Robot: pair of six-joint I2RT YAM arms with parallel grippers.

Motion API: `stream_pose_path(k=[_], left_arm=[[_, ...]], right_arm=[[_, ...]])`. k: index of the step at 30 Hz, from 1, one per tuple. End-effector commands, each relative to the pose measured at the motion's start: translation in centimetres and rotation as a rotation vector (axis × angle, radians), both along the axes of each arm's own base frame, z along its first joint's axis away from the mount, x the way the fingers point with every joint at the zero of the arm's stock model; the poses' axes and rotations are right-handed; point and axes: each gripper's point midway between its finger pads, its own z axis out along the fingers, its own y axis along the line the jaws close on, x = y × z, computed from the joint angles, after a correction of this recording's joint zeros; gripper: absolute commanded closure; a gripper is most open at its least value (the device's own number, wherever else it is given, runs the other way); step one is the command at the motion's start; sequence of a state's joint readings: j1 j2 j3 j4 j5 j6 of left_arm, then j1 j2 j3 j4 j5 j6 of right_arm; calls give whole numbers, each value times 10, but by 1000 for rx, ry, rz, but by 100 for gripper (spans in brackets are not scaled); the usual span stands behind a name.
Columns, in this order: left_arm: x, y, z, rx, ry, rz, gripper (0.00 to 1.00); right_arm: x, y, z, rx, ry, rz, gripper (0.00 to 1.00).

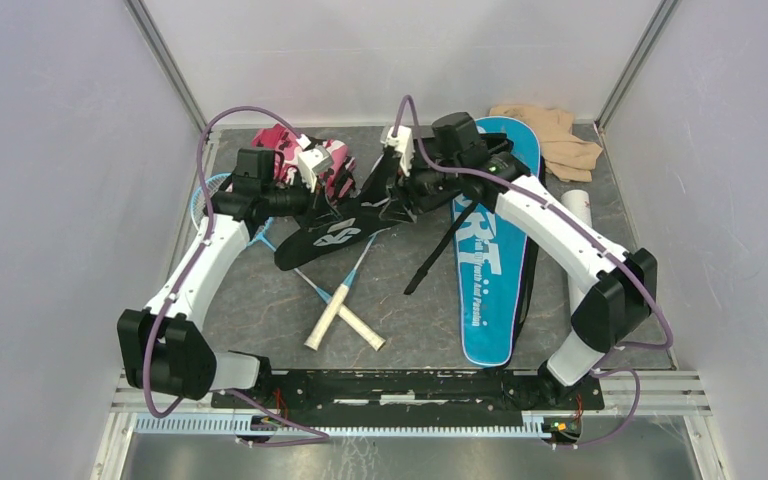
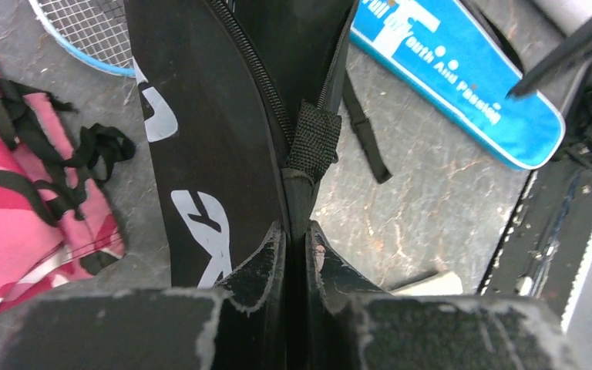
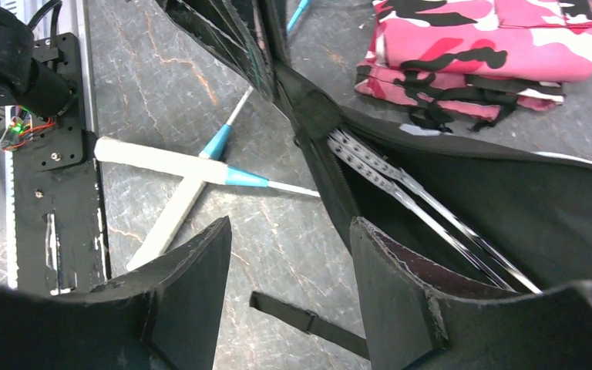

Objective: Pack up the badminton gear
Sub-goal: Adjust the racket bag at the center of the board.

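Pinching the zipper edge of the black racket cover (image 2: 200, 116) with the left tool (image 2: 296, 235). Holding the right tool (image 3: 289, 227) spread wide beside the cover's unzipped mouth, above crossed racket handles (image 3: 162, 162).

The jaws stand apart beside the unzipped black racket cover (image 3: 524, 208), near two crossed racket handles (image 3: 154, 160).

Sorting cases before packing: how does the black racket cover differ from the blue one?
The black racket cover is pinched by the left tool and partly lifted; the blue racket cover lies flat on the table. The black cover's zipper gapes open; the blue cover shows no opening. Both are long, racket-shaped and carry white lettering.
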State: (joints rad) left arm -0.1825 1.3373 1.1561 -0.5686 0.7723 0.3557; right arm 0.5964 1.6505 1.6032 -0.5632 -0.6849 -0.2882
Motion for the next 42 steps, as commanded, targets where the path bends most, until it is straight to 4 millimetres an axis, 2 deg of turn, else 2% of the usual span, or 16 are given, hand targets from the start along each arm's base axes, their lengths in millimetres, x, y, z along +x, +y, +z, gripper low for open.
stream_pose_path(k=[1, 10, 15, 21, 27, 31, 34, 36, 37, 39, 42], left_arm=[[-11, -24, 48, -162, -59, -49, 98], [-19, -27, 45, -178, -63, -52, 98], [-26, -30, 45, -194, -57, -85, 98], [-35, -31, 51, -196, -65, -133, 98], [-44, -33, 64, -200, -72, -183, 98], [-48, -33, 68, -197, -72, -209, 98], [-49, -32, 70, -195, -72, -219, 98], [-47, -31, 66, -177, -82, -222, 98], [-47, -29, 62, -161, -91, -227, 97], [-44, -25, 52, -112, -117, -233, 93], [-40, -17, 35, -21, -177, -252, 82]], right_arm=[[-3, 20, 16, 35, -58, -28, 36], [-2, 47, -3, -30, -50, -63, 42], [3, 51, -11, -81, -79, -94, 43], [3, 33, -21, -191, -200, -25, 37], [6, -3, -52, -358, -292, 12, 36], [8, -18, -63, -430, -315, 51, 54], [7, -29, -68, -477, -314, 86, 73], [5, -32, -65, -488, -313, 106, 90], [1, -32, -62, -486, -304, 119, 95], [-4, -31, -51, -465, -304, 134, 100], [-8, -29, -34, -440, -313, 140, 100]])
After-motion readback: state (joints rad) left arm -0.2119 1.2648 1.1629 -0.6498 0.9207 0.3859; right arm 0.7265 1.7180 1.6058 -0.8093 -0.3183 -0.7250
